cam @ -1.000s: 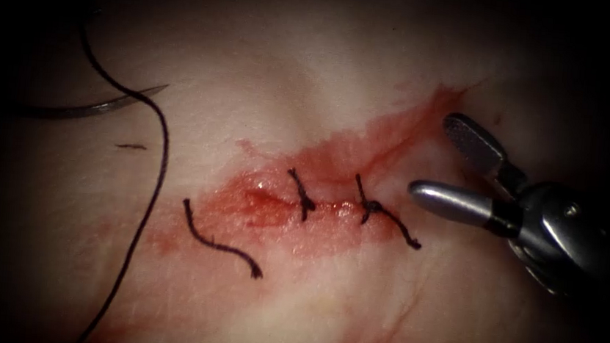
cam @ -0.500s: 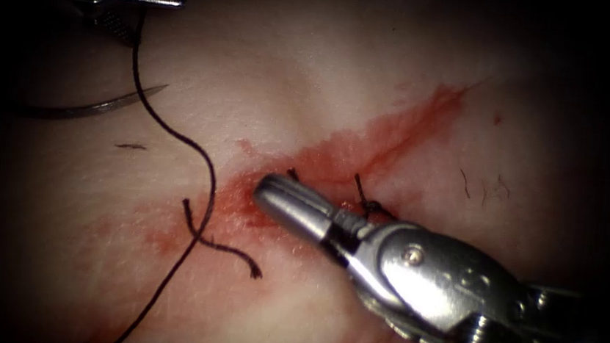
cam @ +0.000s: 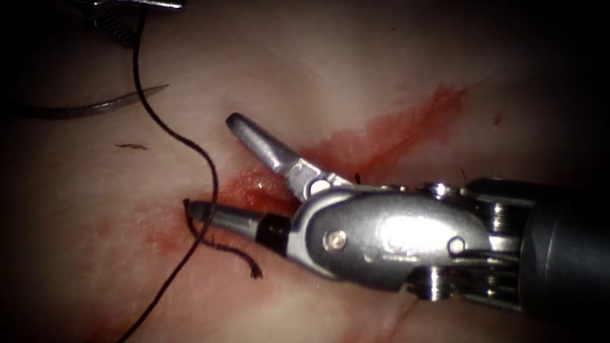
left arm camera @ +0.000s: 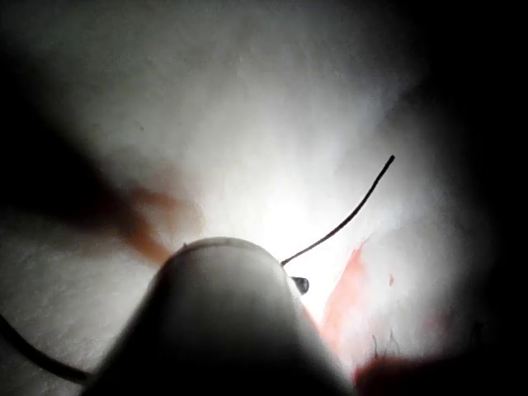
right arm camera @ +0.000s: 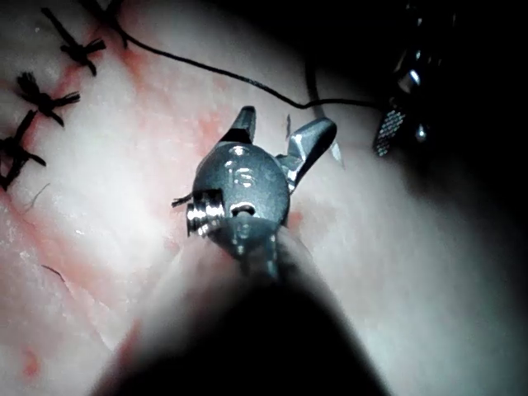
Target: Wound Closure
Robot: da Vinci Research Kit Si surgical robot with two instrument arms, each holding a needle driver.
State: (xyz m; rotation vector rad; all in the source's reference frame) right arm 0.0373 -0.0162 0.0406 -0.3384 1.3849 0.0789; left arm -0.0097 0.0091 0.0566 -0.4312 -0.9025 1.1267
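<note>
With the right tool [cam: 206,166] gaping its jaws empty round a cut end [cam: 221,245] left of the cut [cam: 274,191], and the left tool [cam: 124,8] gripping thread [cam: 175,134] near the free needle [cam: 89,107], it is risking snagging that thread.

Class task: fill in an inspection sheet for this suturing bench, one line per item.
Surface: tissue, with red fluid along the cut.
Job's things: needle lying left of the cut, held by neither tool; thread running up to the left tool; knotted stitches.
Clutter: cut end of thread lying loose on the tissue.
Grippers: left tool at the thread; right tool over the cut, jaws open, holding nothing.
Cables: nothing seen.
Surroundings: nothing seen.
</note>
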